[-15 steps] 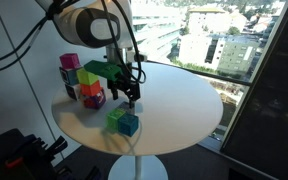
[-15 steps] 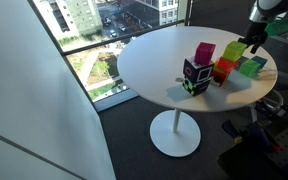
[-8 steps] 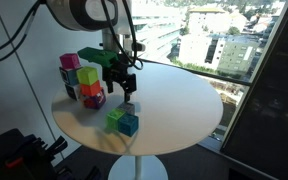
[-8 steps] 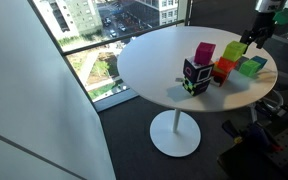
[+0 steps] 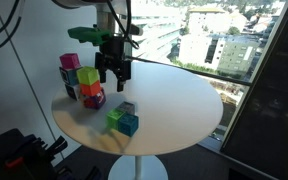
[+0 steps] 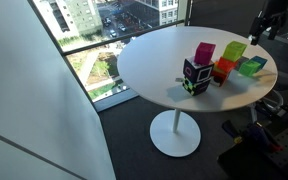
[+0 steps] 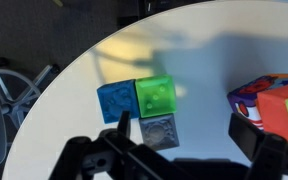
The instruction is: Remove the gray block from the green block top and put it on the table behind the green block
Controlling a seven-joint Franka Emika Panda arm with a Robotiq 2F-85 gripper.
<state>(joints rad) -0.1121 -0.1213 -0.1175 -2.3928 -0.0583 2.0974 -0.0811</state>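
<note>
The gray block (image 7: 160, 131) lies on the white table (image 7: 209, 55), touching the pale green block (image 7: 156, 96). A teal-blue cube (image 7: 116, 100) sits beside the green one. In an exterior view the gray block (image 5: 127, 108) is just behind the green block (image 5: 114, 118) on the table (image 5: 184, 100). My gripper (image 5: 114, 79) hangs open and empty well above the blocks. In the wrist view its fingers (image 7: 184, 135) spread on either side of the gray block, clear of it. In an exterior view the gripper (image 6: 256, 28) is at the far right edge.
A cluster of joined coloured cubes (image 5: 80, 80) (pink, green, orange, purple) stands on the table near the blocks; it also shows in the wrist view (image 7: 279, 105) and in an exterior view (image 6: 216, 65). Large windows are on one side of the round table (image 6: 154, 55).
The gripper has lifted straight up and away from the gray block, which stays on the table behind the green block.
</note>
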